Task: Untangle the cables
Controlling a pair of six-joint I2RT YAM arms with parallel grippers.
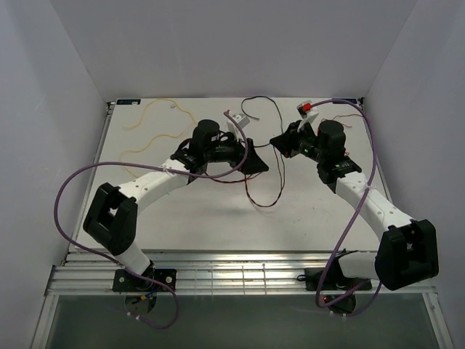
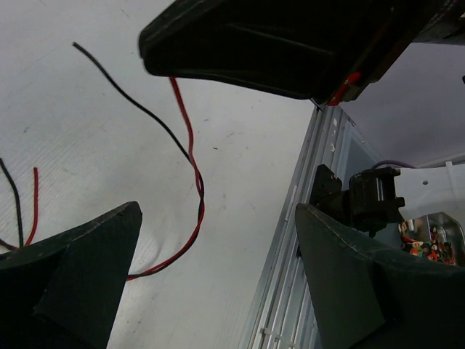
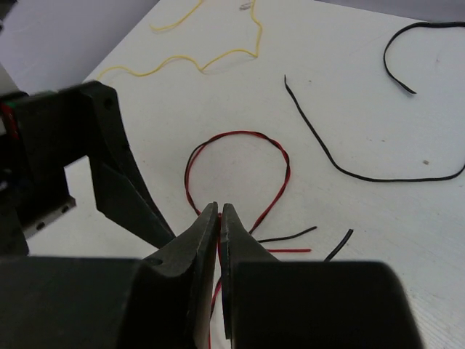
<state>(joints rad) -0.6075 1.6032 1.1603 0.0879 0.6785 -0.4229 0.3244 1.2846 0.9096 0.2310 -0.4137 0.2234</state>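
Observation:
The cables lie spread on the white table point(image 1: 189, 218). A twisted red-and-black pair point(image 1: 280, 182) hangs in a loop in the middle. My right gripper point(image 3: 219, 212) is shut on this red-and-black pair point(image 3: 280, 156) just below its round loop; from above the right gripper point(image 1: 275, 141) sits at the table's centre. My left gripper point(image 1: 247, 149) stands close beside it, its jaws wide open with nothing between them. In the left wrist view the pair point(image 2: 195, 163) runs past the left gripper point(image 2: 218, 209) without touching its fingers point(image 2: 80, 276). A yellow cable point(image 1: 156, 134) lies apart at the far left, and a thin black cable point(image 1: 256, 98) at the back.
A small metallic bit lies at the back left, by the yellow cable. Loose black cable pieces point(image 3: 341, 156) lie right of the loop. An aluminium rail point(image 1: 240, 273) borders the table's near edge. White walls close in three sides. Thick purple cables point(image 1: 65, 196) arc off both arms.

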